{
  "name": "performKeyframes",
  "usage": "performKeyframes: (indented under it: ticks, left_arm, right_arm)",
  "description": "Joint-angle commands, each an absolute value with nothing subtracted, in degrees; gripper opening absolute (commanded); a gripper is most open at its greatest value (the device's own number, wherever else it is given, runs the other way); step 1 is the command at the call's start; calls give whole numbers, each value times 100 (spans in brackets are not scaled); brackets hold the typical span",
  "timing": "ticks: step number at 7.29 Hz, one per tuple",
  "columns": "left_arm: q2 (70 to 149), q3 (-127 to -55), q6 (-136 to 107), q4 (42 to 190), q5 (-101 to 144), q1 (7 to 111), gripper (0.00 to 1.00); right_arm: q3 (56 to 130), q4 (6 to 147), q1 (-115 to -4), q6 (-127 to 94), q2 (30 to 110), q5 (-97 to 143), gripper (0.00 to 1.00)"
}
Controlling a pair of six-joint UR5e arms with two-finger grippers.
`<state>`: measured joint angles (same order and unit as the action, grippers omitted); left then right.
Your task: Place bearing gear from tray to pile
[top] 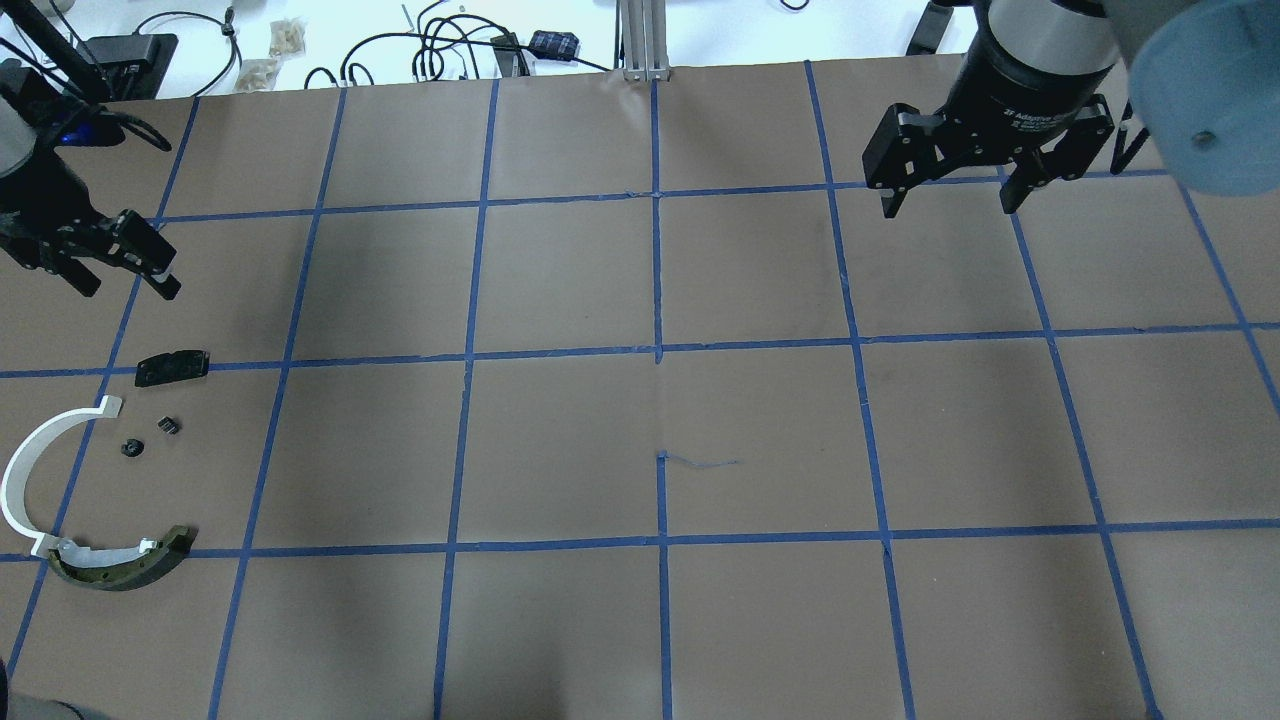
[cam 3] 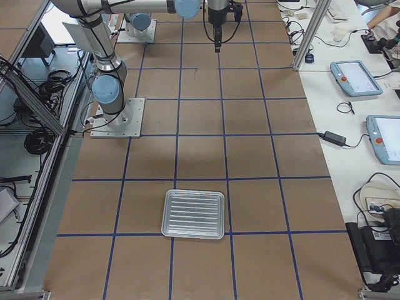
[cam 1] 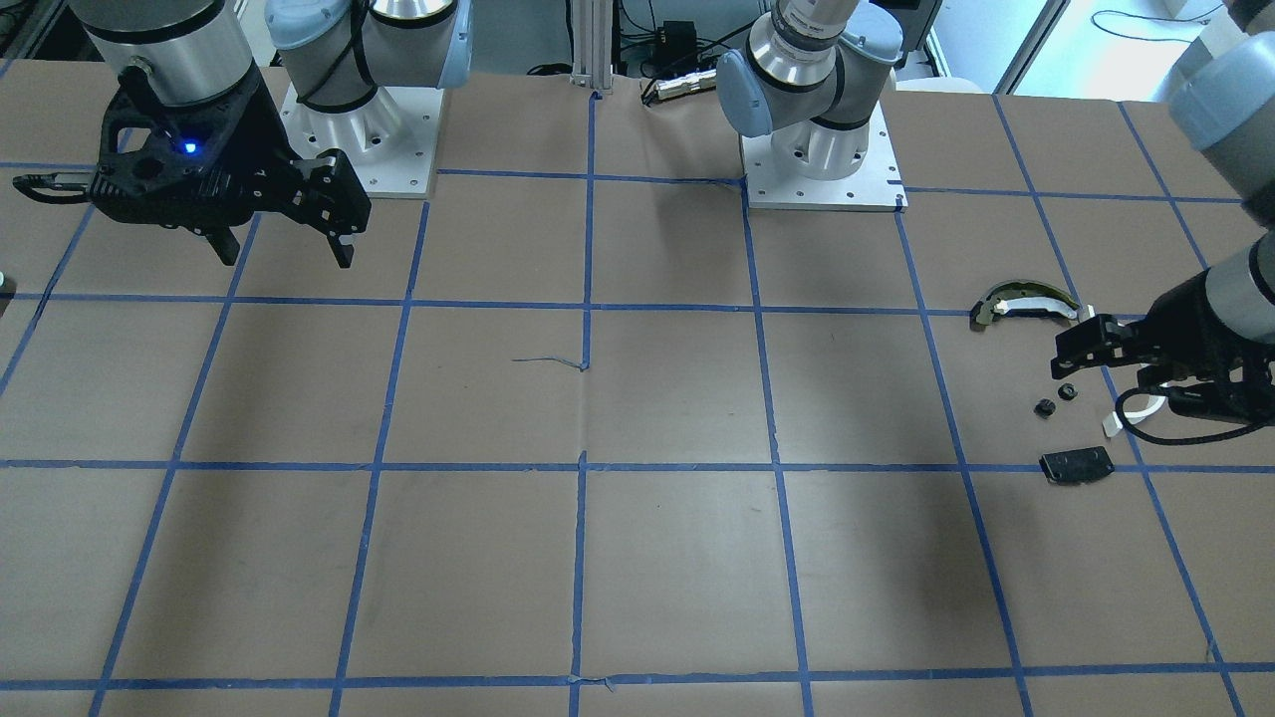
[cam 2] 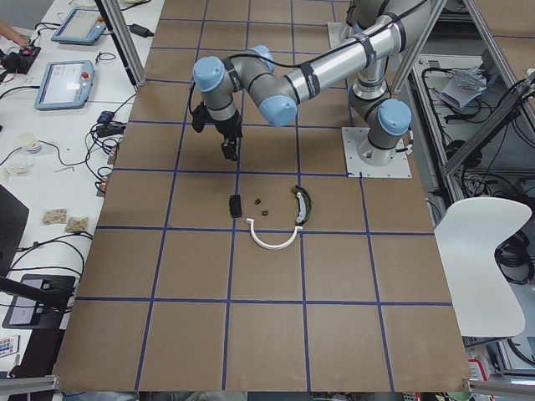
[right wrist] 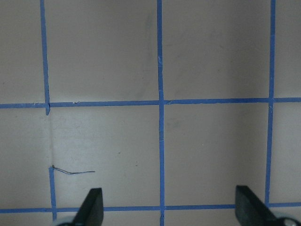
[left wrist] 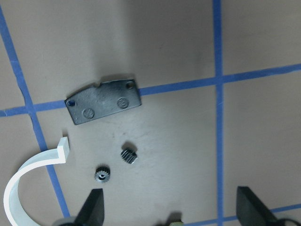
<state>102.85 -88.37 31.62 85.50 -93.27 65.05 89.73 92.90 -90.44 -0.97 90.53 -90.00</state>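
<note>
Two small black bearing gears (left wrist: pixel 128 156) (left wrist: pixel 101 174) lie on the table in the pile, between a flat black plate (left wrist: pixel 103 101) and a thin white half-ring arc (left wrist: pixel 28 179). A dark curved piece with olive edges (top: pixel 125 565) lies at the arc's end. My left gripper (top: pixel 110 265) is open and empty, raised just beyond the plate; it also shows in the front-facing view (cam 1: pixel 1096 363). My right gripper (top: pixel 950 195) is open and empty, high over bare table on the far right. The silver tray (cam 3: pixel 194 214) shows in the right side view only, with nothing in it.
Brown paper with a blue tape grid covers the table (top: pixel 660 440). The arm bases (cam 1: pixel 822 149) stand on white plates at the robot's edge. Cables and tablets lie on the white bench (cam 2: pixel 67 83) beyond the table's far side.
</note>
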Motion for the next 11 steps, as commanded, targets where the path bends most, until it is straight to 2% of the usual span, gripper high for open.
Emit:
performKeyframes:
  ticks: [1,6,9,11]
  left_arm:
    - [9785,-8745,2404,8578,-9290,7282,100]
    - [9098,-8849,830,8946,-9184,8620,100]
    - [9018,-9087,729,8965,-8615,8789,100]
    - [8965,-9158,756,9122,-9192,8745,100]
  right_arm:
    - [8974,9290,-9044,-97,9053,-9000,100]
    - [8974,9299,-9044,-88,9053,-8991,100]
    - [8974,9308,-9044,-62,9053,-9000,100]
    - [8965,9299,-9044,-79,9061,-8991,100]
